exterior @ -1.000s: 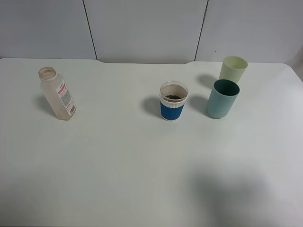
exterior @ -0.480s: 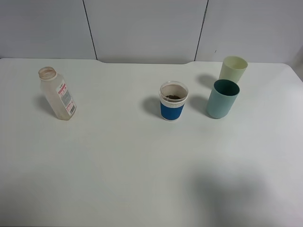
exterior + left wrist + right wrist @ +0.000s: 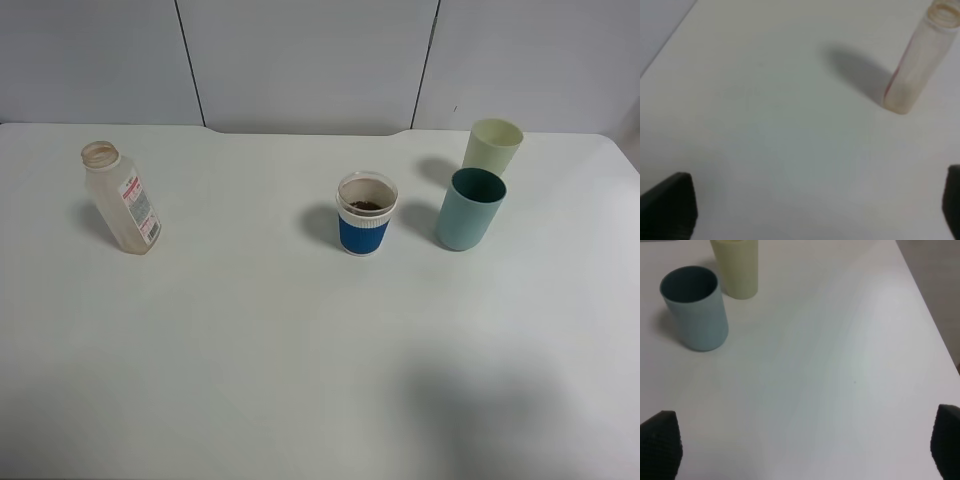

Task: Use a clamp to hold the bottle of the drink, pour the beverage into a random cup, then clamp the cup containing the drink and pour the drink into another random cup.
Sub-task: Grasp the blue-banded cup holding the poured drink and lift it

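My left pincer [image 3: 810, 205] and right pincer [image 3: 803, 442] both hang wide apart, empty, above the bench [image 3: 300, 350]. The bottle [image 3: 120, 198] stands at far left. The blue-banded cup [image 3: 366, 214] sits mid-bench, near the teal cup [image 3: 470, 208].

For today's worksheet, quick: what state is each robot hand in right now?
Left hand: open, holding nothing.
Right hand: open, holding nothing.
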Available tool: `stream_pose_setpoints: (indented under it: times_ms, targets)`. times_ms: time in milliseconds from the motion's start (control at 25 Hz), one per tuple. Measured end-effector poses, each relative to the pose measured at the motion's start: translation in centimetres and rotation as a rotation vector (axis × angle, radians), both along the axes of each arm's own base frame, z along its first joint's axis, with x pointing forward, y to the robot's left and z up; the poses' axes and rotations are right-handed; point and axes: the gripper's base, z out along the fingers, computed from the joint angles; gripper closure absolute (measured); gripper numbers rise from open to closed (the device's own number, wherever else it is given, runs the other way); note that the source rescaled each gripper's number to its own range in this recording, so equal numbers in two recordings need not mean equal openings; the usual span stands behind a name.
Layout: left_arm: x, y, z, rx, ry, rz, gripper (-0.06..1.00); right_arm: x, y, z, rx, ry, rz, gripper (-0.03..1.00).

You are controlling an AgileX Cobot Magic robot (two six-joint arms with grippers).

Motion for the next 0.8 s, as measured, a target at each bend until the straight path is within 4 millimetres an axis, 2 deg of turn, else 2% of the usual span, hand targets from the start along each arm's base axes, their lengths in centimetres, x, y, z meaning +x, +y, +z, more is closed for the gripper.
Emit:
stream_pose_setpoints:
  times_ms: [680,800]
  targets:
    - [0.04,0.18,0.01,0.02,0.002,-0.076,-0.06,0.0,0.0,0.0,0.0,0.0,0.0,-0.03]
    - [0.04,0.19,0.01,0.022,0.002,-0.076,-0.06,0.0,-0.05,0.01,0.0,-0.001,0.074,-0.03]
